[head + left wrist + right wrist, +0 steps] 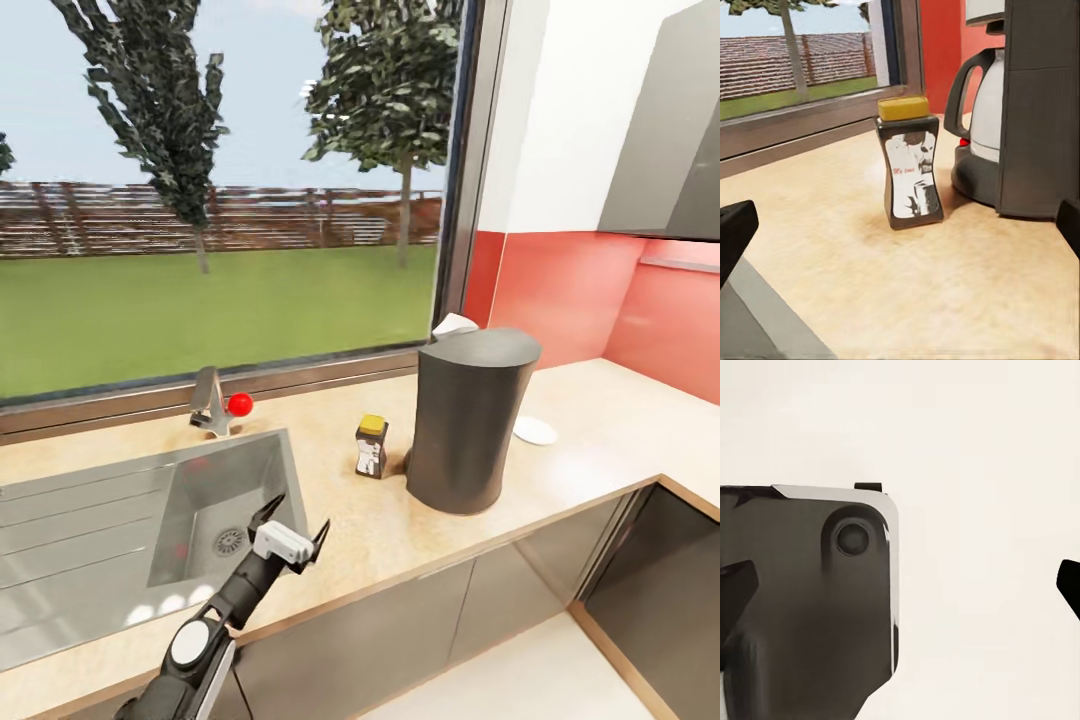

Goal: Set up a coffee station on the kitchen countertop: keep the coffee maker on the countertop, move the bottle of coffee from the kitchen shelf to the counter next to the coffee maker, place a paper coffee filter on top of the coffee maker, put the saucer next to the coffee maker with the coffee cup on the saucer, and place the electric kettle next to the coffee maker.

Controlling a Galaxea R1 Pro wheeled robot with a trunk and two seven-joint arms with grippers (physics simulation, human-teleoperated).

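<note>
1. Left gripper [290,528] hovers with its jaws spread and empty, at the counter's front edge beside the sink [120,500].
2. Coffee maker [470,420] stands on the countertop [600,420]; the coffee bottle [372,447] stands upright just beside it, on the sink side.
3. From the left gripper, the bottle lies ahead, towards the coffee maker, its long axis vertical.
4. A white saucer [535,430] lies just beyond the coffee maker.
5. Right gripper [900,585] has its fingertips well apart, holding nothing; the left arm seems nearer the bottle.
</note>
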